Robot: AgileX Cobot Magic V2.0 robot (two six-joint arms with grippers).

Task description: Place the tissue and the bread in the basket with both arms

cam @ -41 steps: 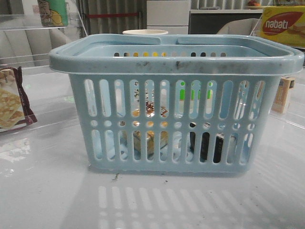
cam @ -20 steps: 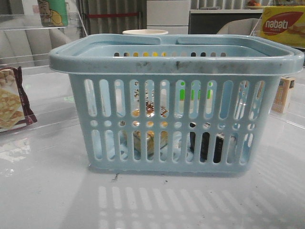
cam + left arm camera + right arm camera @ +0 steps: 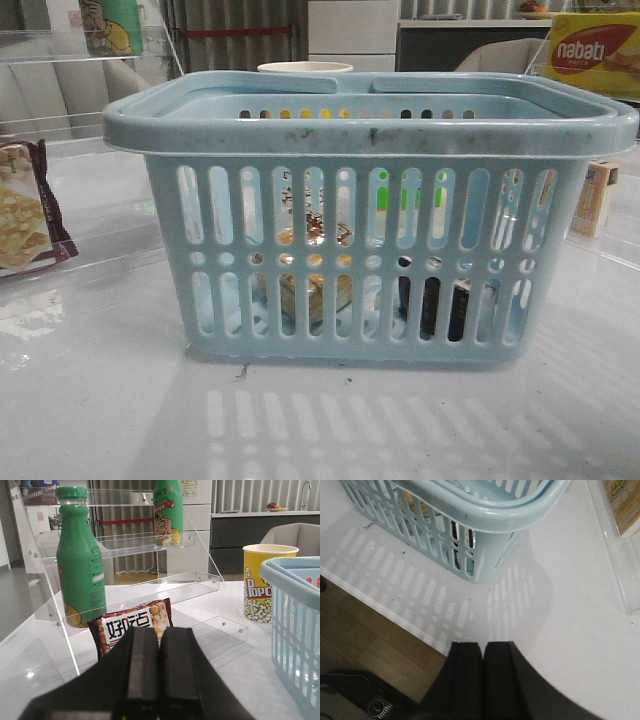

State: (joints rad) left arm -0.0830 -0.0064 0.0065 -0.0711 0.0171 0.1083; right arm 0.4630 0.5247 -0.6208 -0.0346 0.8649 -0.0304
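The basket (image 3: 370, 215), pale blue with a scuffed rim, fills the centre of the front view; through its slots show the golden-brown bread (image 3: 315, 265) and, lower right, the black tissue (image 3: 432, 305).

In the left wrist view the left gripper (image 3: 159, 680) is pressed closed, empty.

In the right wrist view the right gripper (image 3: 483, 675) is likewise closed, below the basket's corner.

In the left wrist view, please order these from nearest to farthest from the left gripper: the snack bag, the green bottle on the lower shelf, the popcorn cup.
Measured from the left gripper:
1. Snack bag, directly ahead of the shut fingers.
2. Green bottle, behind the bag, on the acrylic shelf.
3. Popcorn cup, farthest, beside the basket.
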